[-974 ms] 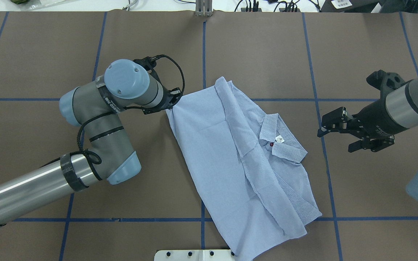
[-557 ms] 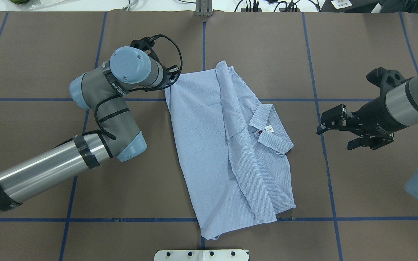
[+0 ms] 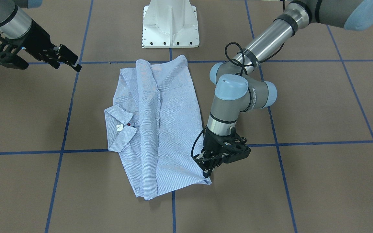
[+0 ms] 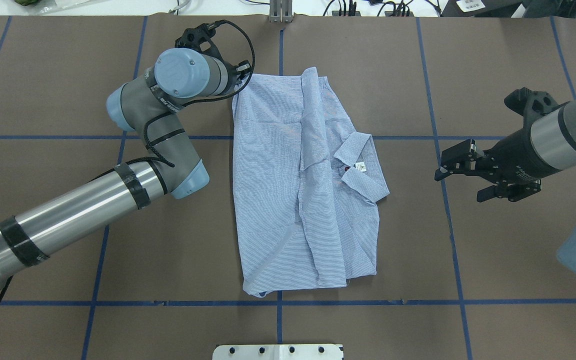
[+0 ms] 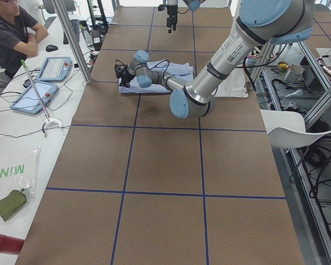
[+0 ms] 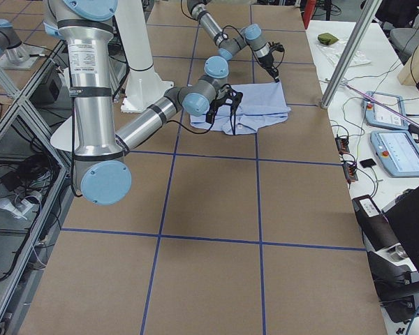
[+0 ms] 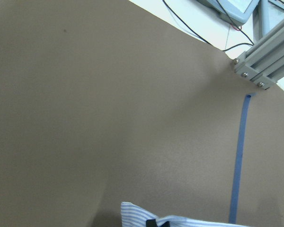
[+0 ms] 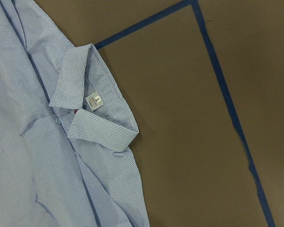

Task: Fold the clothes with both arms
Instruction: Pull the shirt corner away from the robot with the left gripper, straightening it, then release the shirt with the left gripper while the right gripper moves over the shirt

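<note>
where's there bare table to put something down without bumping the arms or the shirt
The widest bare table is on the robot's right, nearer its base, bordered by the shirt, the open right tool and the right arm. The far square past the collar is also free. Crowded: the shirt's far-left corner, pinched by the left tool, with the left arm across that side.

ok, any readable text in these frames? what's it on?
"2": white neck label of the shirt; smaller print under it unreadable.
"MINI", seemingly, seen reversed: white bag on the side bench.
Lettering on left arm and right arm: too blurred.
</note>
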Controlling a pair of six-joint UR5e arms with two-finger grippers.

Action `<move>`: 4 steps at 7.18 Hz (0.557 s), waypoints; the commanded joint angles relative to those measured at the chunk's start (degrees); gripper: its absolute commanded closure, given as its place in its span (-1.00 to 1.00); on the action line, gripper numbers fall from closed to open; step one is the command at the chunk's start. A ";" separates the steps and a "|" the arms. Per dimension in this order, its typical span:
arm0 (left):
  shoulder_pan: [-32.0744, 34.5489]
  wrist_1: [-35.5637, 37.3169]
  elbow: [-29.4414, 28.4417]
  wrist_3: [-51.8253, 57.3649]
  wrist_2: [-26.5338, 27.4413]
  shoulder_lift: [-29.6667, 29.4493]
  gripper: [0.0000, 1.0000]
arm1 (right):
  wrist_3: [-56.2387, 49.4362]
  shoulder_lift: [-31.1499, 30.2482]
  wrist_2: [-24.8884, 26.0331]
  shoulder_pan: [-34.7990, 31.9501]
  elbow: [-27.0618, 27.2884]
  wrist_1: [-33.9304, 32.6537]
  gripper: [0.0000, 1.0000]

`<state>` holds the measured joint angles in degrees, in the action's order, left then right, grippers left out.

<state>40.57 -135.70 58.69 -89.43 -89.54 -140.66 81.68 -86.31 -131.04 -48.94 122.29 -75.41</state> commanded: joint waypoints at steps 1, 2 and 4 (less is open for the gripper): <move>0.04 -5.89 -5.77 0.22 2.08 -2.68 1.00 | -0.03 0.35 -0.09 -0.36 0.31 0.00 -1.00; 0.13 -7.03 -5.96 0.31 2.09 -2.60 1.00 | -0.03 0.35 -0.09 -0.71 0.75 0.00 -1.00; 0.13 -8.44 -6.40 1.27 2.09 -2.60 0.03 | 0.06 2.53 -0.79 -1.32 0.23 -0.09 -1.00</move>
<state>40.65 -143.50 52.54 -88.88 -87.48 -143.22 81.71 -85.29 -131.35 -49.81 122.75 -75.43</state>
